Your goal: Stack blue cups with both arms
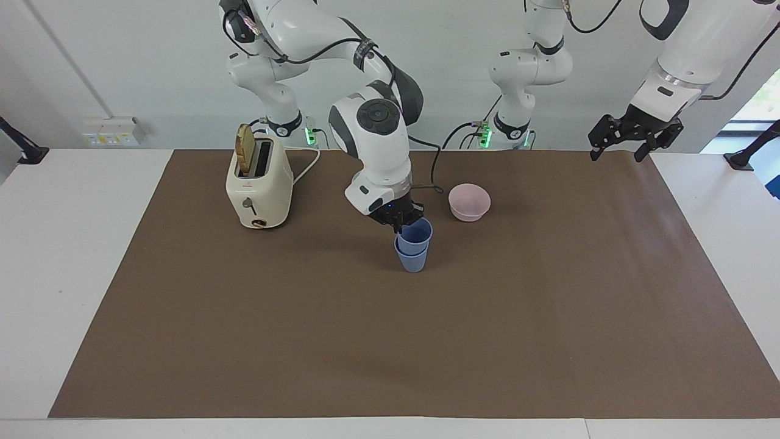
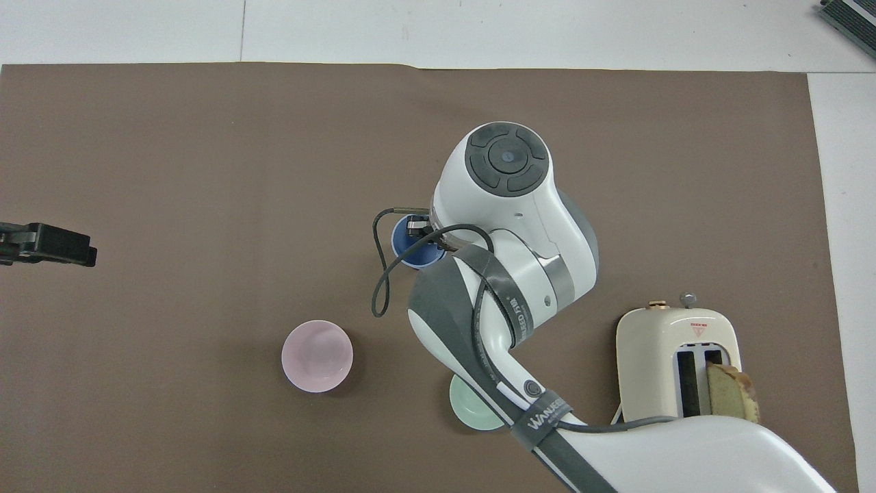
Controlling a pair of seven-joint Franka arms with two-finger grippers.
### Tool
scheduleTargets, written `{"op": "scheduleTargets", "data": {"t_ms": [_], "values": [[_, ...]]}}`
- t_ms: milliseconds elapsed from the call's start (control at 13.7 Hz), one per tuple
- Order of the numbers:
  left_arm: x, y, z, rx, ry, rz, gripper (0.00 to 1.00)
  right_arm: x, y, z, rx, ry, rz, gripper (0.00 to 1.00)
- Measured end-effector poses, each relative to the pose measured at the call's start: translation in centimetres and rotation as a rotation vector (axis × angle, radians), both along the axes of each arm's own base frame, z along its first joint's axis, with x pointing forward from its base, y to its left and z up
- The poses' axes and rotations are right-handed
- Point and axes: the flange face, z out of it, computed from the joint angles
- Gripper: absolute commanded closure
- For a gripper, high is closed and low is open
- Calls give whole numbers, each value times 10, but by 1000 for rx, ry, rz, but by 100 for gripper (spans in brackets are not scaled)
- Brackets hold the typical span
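Nesting step nearly done: upper blue cup (image 1: 415,235) seated deep in lower blue cup (image 1: 412,260), mid-mat, farther from the robots than the pink bowl (image 1: 469,202) and green bowl (image 2: 473,409). Right gripper (image 1: 402,217) pinched on the upper cup's rim at the robot-side edge. Left gripper (image 1: 634,136) parked in the air over the mat's corner at its own end, fingers spread, empty. Next: release rim, lift straight up so the stack doesn't tip. Toaster (image 1: 258,182) well clear.
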Motion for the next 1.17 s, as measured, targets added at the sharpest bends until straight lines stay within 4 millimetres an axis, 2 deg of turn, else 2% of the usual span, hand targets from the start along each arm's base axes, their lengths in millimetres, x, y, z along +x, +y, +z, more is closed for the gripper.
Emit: {"op": "scheduleTargets", "data": {"t_ms": [73,220,293,439,585,732,805,1024,1171], "values": [[0,0,0,0,0,0,0,0,0,-1,5,3,-2,90],[0,0,0,0,0,0,0,-1,2,-1,25,13,-10,51],[0,0,0,0,0,0,0,-1,2,-1,30,15,-12,48],[0,0,0,0,0,0,0,-1,3,-1,33,17,-13,34],[0,0,0,0,0,0,0,0,2,4,37,10,-15,4],[0,0,0,0,0,0,0,5,-11,25,46,-21,-33,0],[0,0,0,0,0,0,0,8,-27,43,42,-38,-52,0],[0,0,0,0,0,0,0,15,-105,100,-33,-85,-84,0],[0,0,0,0,0,0,0,11,-157,134,-58,-96,-91,0]]}}
